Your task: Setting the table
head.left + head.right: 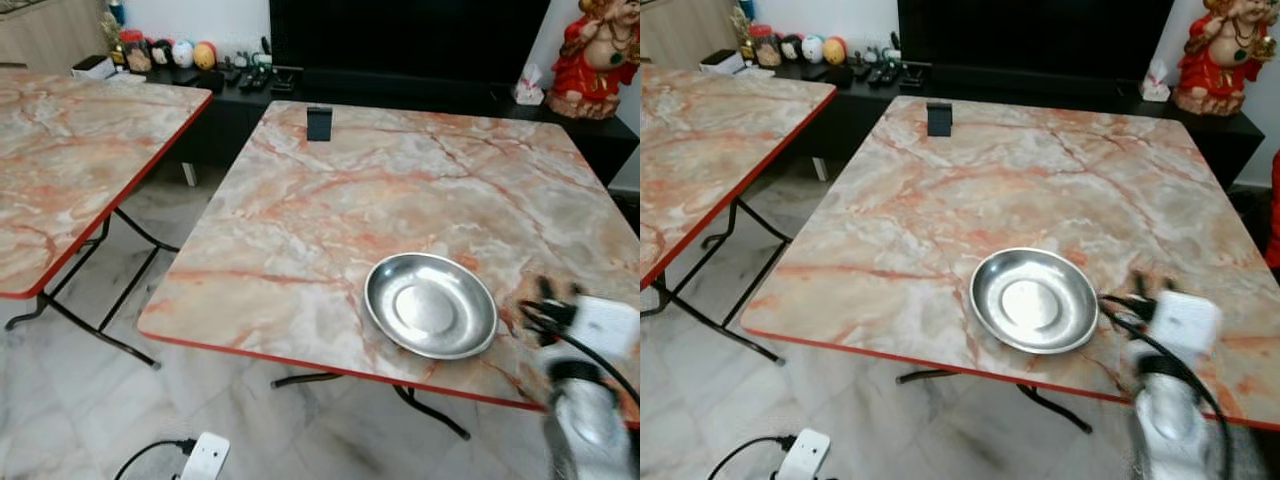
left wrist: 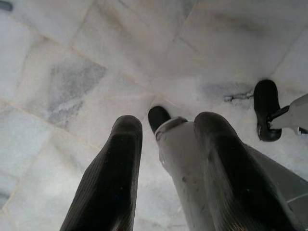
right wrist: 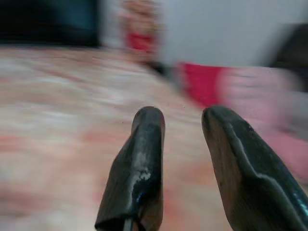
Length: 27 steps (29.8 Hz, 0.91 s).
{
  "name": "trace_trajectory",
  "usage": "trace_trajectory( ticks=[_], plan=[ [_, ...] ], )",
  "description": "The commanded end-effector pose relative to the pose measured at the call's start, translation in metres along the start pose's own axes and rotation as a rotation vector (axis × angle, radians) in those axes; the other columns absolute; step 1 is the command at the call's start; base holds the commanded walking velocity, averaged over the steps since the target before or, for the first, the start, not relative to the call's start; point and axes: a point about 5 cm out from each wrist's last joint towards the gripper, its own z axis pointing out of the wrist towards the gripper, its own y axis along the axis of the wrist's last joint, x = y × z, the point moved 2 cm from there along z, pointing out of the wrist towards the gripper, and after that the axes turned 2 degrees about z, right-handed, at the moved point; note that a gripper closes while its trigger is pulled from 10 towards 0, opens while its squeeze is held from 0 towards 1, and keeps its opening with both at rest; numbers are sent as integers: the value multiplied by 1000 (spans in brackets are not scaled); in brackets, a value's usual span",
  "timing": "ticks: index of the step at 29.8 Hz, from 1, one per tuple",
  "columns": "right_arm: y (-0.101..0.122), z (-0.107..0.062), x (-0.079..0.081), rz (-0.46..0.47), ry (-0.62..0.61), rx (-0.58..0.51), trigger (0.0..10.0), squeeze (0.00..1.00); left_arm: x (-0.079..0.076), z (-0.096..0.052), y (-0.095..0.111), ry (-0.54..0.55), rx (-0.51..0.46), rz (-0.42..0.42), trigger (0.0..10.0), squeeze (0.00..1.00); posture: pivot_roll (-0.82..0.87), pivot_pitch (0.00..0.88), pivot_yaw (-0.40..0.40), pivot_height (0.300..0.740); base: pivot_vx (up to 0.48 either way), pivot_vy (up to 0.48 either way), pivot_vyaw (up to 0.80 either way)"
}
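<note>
On the marble-patterned folding table [image 1: 330, 210], the round stainless steel plate [image 1: 431, 305] sits near the front edge. The right gripper [image 3: 180, 144], empty, jaws apart, hovers at its 3 o'clock; recommend withdrawing level to avoid nudging it. The left gripper [image 2: 168, 159] hangs idle, jaws apart.

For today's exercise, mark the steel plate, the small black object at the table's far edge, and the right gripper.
steel plate [image 1: 430, 305]: left eye view, flat centre.
small black object [image 1: 319, 123]: left eye view, front face.
right gripper [image 3: 182, 126]: right wrist view, gap between fingertips, empty.
</note>
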Motion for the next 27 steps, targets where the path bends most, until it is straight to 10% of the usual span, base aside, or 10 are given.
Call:
trace_trajectory(
  ticks=[1,8,14,18,27],
  plan=[
    [-13,-10,-24,-64,-136,58,10000,0,-1,0,-2,0,8,23,10000,0,-27,0,-26,736,0,0,0],
    [-66,-42,-51,-81,-320,265,10000,0,2,-1,-2,4,7,26,10000,0,-24,0,-23,736,0,0,0],
    [-153,-80,-21,50,-277,708,10000,0,4,-1,1,5,-1,23,10000,0,-23,0,-33,736,0,0,0],
    [-166,-87,-14,89,-273,798,10000,0,3,0,1,3,-1,25,10000,0,-21,0,-34,736,0,0,0],
    [-193,-106,40,-87,270,954,10000,0,-2,0,-3,10,11,-10,10000,0,3,0,-62,736,0,0,0]
  ],
)
